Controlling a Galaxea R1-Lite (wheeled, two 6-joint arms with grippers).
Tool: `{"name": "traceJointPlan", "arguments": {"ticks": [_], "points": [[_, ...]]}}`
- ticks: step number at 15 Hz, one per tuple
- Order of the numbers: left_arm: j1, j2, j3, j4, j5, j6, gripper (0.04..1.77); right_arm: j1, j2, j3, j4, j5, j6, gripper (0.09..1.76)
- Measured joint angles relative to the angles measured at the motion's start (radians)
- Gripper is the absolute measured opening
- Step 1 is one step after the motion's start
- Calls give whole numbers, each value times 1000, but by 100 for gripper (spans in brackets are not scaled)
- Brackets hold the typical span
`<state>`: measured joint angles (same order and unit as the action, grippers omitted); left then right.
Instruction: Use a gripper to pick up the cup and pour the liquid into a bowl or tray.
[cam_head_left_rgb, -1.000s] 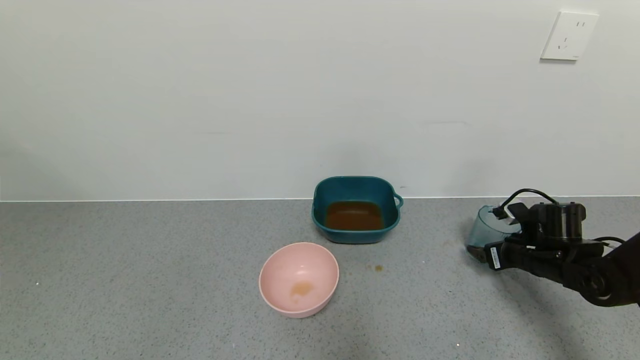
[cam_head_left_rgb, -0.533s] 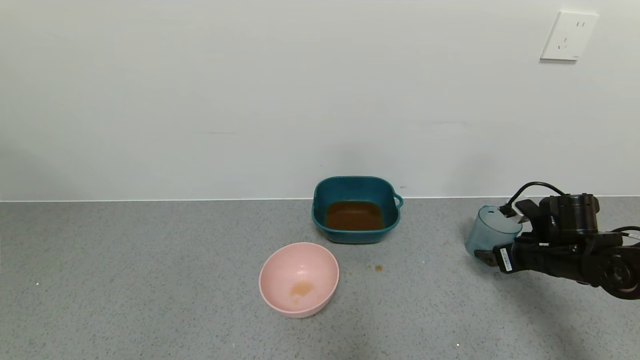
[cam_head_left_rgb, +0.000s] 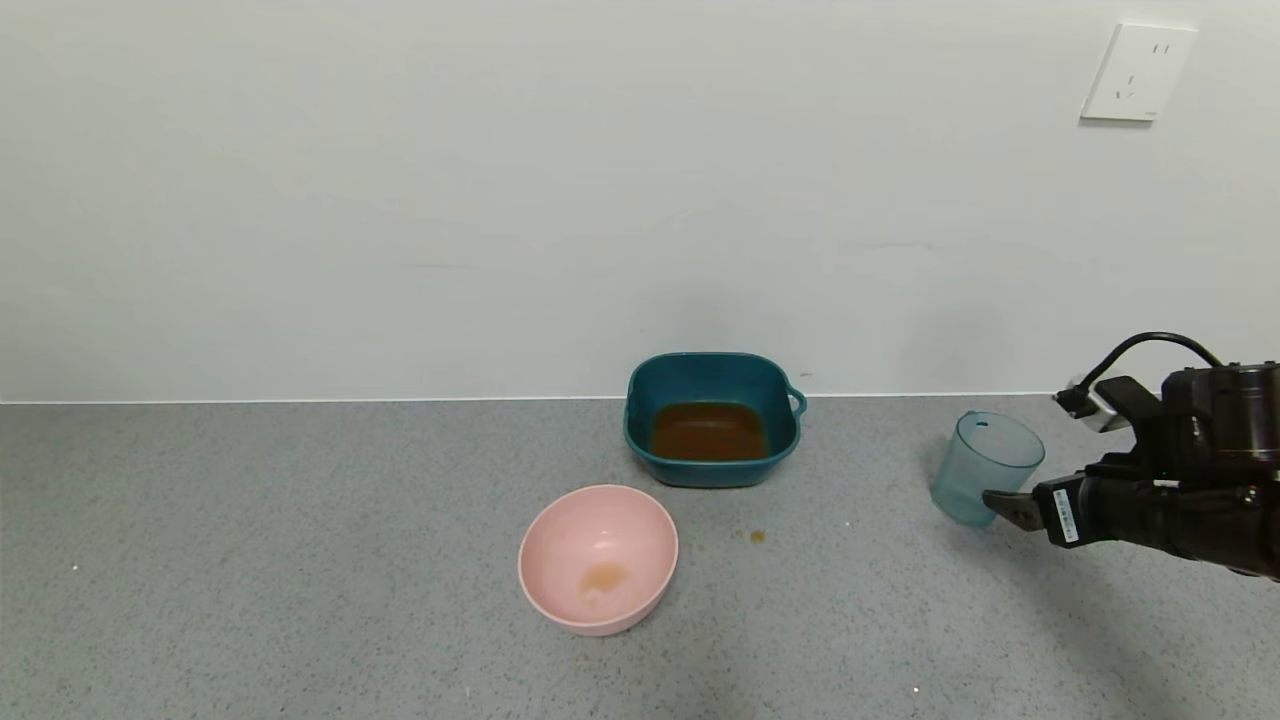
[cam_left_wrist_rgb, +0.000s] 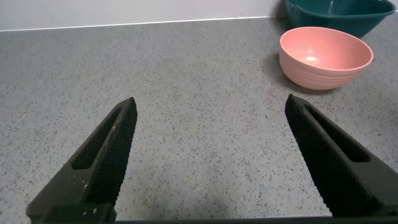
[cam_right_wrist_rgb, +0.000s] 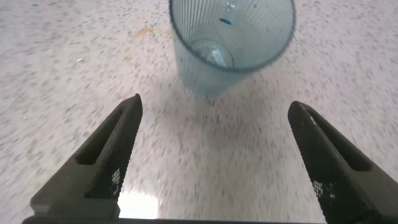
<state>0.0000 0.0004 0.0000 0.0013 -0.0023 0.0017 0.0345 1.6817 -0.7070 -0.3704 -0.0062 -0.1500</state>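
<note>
The cup (cam_head_left_rgb: 985, 465) stands upright on the grey counter at the right and looks empty; the right wrist view shows it (cam_right_wrist_rgb: 231, 37) just beyond the fingertips. My right gripper (cam_head_left_rgb: 1030, 460) is open and empty, just right of the cup, with one finger close to its base; it also shows in the right wrist view (cam_right_wrist_rgb: 214, 102). The dark teal dish (cam_head_left_rgb: 712, 362) sits against the wall and holds the reddish-brown liquid (cam_head_left_rgb: 708, 432). My left gripper (cam_left_wrist_rgb: 210, 99) is open and empty over bare counter, out of the head view.
A round pink bowl (cam_head_left_rgb: 597, 555) with a pale orange smear stands in front of the teal dish; it also shows in the left wrist view (cam_left_wrist_rgb: 325, 56). A small brown drip (cam_head_left_rgb: 757, 536) lies on the counter. A wall socket (cam_head_left_rgb: 1138, 72) is at upper right.
My right gripper has let go of the cup and drawn back to the right. The cup still stands upright on the counter.
</note>
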Motion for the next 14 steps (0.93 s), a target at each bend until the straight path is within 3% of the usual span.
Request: {"name": "traceJointPlan", "arguments": {"ticks": [4, 9, 14], "points": [[0, 0, 0, 0, 0, 0, 172, 3, -201, 89, 71, -10, 24, 170], [0, 0, 0, 0, 0, 0, 172, 0, -525, 191, 249, -20, 34, 170], [0, 0, 0, 0, 0, 0, 172, -5, -870, 233, 406, -18, 74, 170]]}}
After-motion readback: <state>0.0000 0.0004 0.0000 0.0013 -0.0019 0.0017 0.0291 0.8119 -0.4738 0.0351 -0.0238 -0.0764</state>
